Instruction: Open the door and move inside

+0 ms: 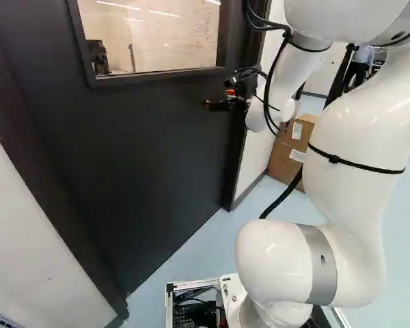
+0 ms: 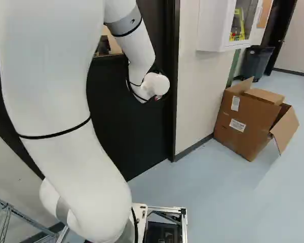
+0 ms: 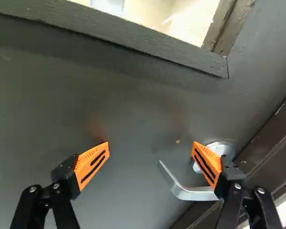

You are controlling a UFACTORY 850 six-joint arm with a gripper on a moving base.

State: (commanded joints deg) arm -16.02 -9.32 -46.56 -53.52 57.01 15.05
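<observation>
In the left base view the door (image 1: 143, 164) looks shut ahead of me, so opening it is the step in hand. In the right base view my arm (image 2: 55, 76) reaches toward it. In the wrist view my pincer (image 3: 151, 144) is spread wide, the handle (image 3: 186, 192) off to one side; I should centre on it, then press it down.

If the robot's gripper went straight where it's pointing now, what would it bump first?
Probably the silver door handle: one of the gripper's open jaws overlaps it in the wrist view. Behind it is the dark door. How far away they are is unclear.
</observation>
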